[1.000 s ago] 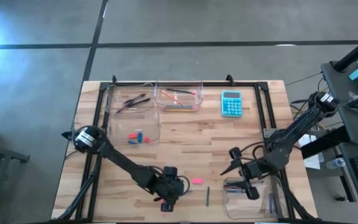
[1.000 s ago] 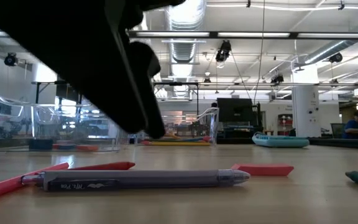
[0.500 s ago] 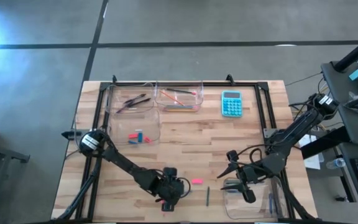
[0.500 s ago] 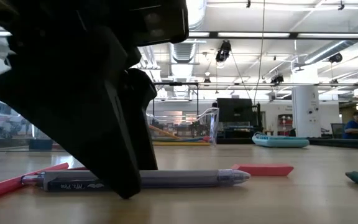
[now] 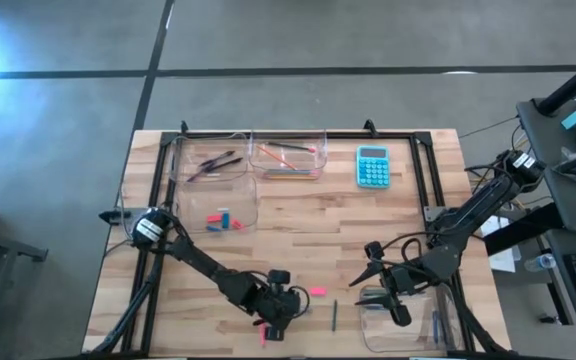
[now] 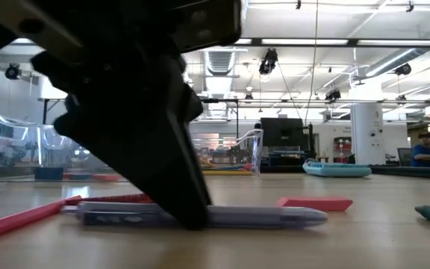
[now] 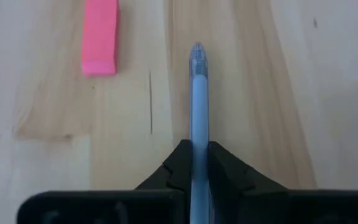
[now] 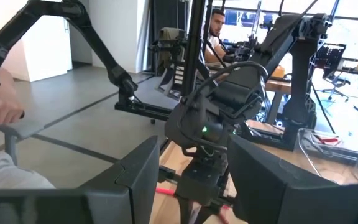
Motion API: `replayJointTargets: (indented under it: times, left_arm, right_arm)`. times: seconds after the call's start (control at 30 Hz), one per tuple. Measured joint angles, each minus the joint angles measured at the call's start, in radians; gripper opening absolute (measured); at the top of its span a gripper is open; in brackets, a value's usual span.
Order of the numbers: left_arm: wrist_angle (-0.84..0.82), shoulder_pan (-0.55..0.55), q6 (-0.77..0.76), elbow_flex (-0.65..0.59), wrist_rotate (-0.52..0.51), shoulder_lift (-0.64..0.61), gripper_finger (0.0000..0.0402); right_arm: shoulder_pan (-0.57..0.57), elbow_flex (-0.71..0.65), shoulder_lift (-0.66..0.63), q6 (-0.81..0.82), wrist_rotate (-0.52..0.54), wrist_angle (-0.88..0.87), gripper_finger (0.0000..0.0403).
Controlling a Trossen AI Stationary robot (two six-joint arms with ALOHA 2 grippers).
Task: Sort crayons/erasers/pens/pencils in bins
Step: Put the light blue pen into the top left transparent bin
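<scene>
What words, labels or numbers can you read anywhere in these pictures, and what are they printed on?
None can be read.
Pen: any print on its barrel is hidden behind the left gripper.
Turquoise calculator: its keys and display are too small to read.
Pink eraser: no print shows.

We see a pink eraser (image 5: pixel 317 291) lying flat on the wood. Two clear bins (image 5: pixel 320 150) hold sticks; another (image 5: pixel 251 205) holds small erasers (image 5: pixel 220 219).
</scene>
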Motion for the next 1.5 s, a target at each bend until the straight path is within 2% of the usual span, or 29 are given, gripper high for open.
replayJointTargets:
  times: [0.2, 0.47, 0.53, 0.63, 0.77, 0.87, 0.97, 1.13, 1.23, 1.37, 1.5]
  left_arm:
    - [0.008, 0.026, 0.010, 0.035, 0.000, -0.012, 0.0018]
    - [-0.028, 0.045, 0.041, 0.045, -0.010, -0.132, 0.0016]
    - [-0.081, 0.047, 0.060, 0.049, -0.053, -0.182, 0.0015]
    - [-0.224, 0.053, 0.085, 0.047, -0.173, -0.284, 0.0015]
    - [-0.494, 0.102, 0.096, 0.033, -0.332, -0.433, 0.0014]
    - [-0.708, 0.203, 0.085, 0.000, -0.453, -0.552, 0.0014]
    - [-0.809, 0.384, 0.089, -0.050, -0.483, -0.658, 0.0014]
    - [-0.794, 0.753, 0.189, -0.150, -0.357, -0.777, 0.0013]
    - [-0.777, 0.922, 0.237, -0.194, -0.298, -0.800, 0.0014]
    - [-0.769, 1.043, 0.245, -0.219, -0.244, -0.807, 0.0037]
    - [-0.785, 1.068, 0.270, -0.215, -0.165, -0.799, 0.0095]
  right_arm:
    - [0.000, 0.000, 0.000, 0.003, 0.001, -0.006, 0.0178]
    - [0.000, -0.001, 0.000, 0.013, 0.001, -0.024, 0.0178]
    - [0.000, -0.001, 0.000, 0.011, 0.001, -0.024, 0.0178]
    - [0.000, -0.001, 0.000, 0.010, 0.001, -0.024, 0.0178]
    - [0.000, -0.001, 0.000, 0.002, 0.001, -0.025, 0.0178]
    - [0.000, -0.001, 0.000, 0.000, 0.001, -0.023, 0.0178]
    - [-0.001, -0.001, 0.000, 0.000, 0.001, -0.023, 0.0178]
    - [-0.001, -0.001, 0.000, -0.001, 0.001, -0.022, 0.0178]
    - [-0.001, -0.002, 0.000, -0.001, 0.001, -0.022, 0.0178]
    - [-0.002, -0.003, 0.000, -0.007, 0.001, -0.023, 0.0178]
    - [-0.002, -0.005, 0.000, -0.015, 0.001, -0.024, 0.0178]
